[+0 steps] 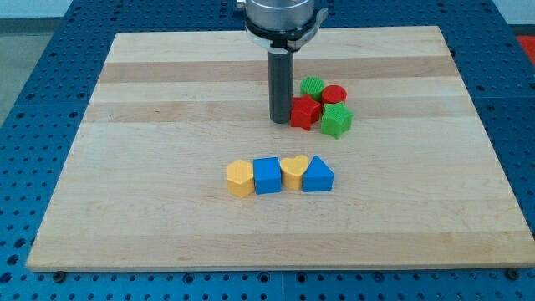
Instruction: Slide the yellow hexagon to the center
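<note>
The yellow hexagon (239,178) lies on the wooden board (150,125), below the board's middle, at the left end of a row of blocks. To its right, touching in line, are a blue cube (267,176), a yellow heart (293,170) and a blue triangular block (318,175). My tip (279,121) stands at the view's upper middle, well above the row and apart from the yellow hexagon. It is right beside the left side of a red star block (304,112).
A cluster sits right of my tip: a green round block (313,87), a red cylinder (334,94), the red star and a green star block (336,120). The board lies on a blue perforated table (50,50).
</note>
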Motion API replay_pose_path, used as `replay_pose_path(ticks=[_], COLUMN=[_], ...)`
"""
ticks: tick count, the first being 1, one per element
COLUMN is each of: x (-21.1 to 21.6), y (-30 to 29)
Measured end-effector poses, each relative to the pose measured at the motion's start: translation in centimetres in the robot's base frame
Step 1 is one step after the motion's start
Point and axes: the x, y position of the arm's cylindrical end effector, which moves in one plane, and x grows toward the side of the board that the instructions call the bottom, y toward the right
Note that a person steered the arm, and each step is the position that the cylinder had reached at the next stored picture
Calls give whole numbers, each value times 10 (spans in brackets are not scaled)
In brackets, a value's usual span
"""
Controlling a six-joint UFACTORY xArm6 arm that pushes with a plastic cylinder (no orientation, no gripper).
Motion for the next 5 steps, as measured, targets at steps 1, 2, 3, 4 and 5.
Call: replay_pose_path(ticks=[1, 2, 3, 4, 5], x=[0, 9, 36, 52, 71], y=[0, -17, -48, -83, -106])
